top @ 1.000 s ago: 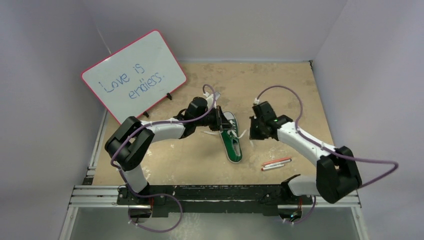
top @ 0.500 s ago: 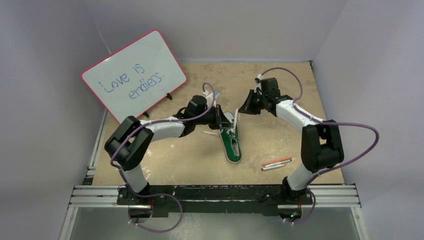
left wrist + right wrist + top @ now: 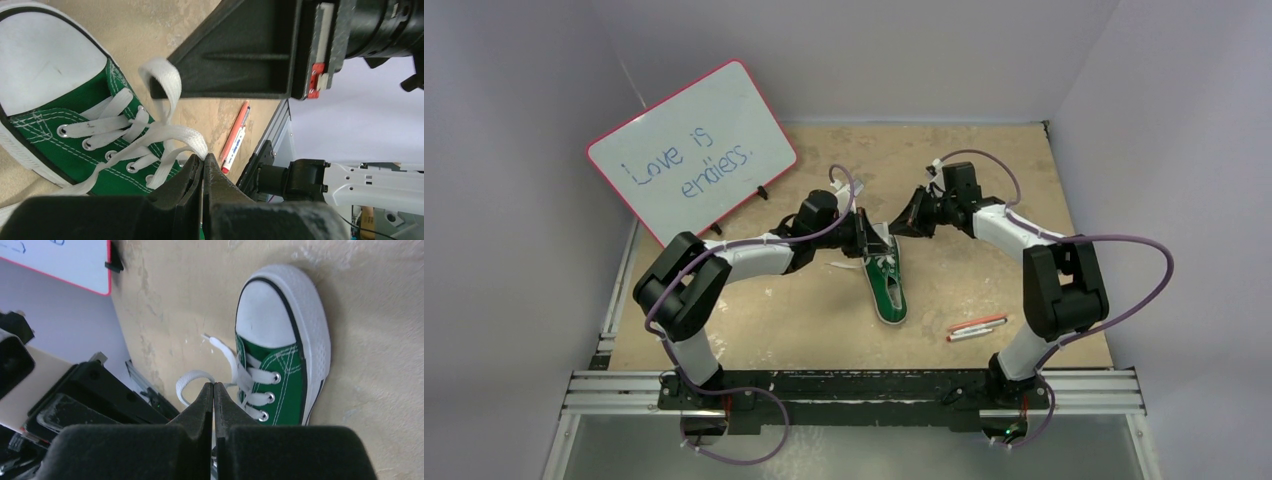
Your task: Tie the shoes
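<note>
Left gripper [image 3: 203, 161] and right gripper [image 3: 213, 387] are both closed, each pinching a loop of the laces [image 3: 165, 132] over the shoe [image 3: 887, 285].
Seen from overhead, the shoe lies mid-table [image 3: 984, 170] between the grippers, toe far. A whiteboard [image 3: 689, 150] stands far left and three pens [image 3: 975, 326] lie near right. Only the wrist views show the pinched white loops rising from the eyelets.

The right gripper [image 3: 902, 222] has been swung from the right of the sneaker [image 3: 889, 290] to beyond its far toe end, then brought left toward the left gripper [image 3: 864, 237]. The lace [image 3: 166, 76] has been lifted off the table with it.
</note>
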Robot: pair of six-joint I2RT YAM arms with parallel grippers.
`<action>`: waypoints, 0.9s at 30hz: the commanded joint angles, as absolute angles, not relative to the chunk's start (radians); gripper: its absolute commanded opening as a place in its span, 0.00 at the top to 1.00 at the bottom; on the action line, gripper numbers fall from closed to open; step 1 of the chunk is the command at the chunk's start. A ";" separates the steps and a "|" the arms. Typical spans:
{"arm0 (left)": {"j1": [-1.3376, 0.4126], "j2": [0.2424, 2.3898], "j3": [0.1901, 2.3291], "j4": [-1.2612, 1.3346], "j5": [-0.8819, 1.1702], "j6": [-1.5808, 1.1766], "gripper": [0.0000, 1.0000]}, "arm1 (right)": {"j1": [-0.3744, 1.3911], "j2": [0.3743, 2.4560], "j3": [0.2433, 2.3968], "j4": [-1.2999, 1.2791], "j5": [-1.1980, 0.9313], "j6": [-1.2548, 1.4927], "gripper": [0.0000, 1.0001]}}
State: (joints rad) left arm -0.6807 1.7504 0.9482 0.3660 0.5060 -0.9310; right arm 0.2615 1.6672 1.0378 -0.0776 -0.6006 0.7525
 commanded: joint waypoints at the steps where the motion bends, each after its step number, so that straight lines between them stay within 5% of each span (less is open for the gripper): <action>1: -0.670 1.738 0.976 0.493 0.508 -0.967 1.00 | 0.261 1.637 1.023 -0.106 -0.696 0.790 1.00; 27: -0.670 1.747 1.001 0.395 0.495 -0.912 1.00 | 0.263 1.685 1.011 -0.353 -0.917 0.479 1.00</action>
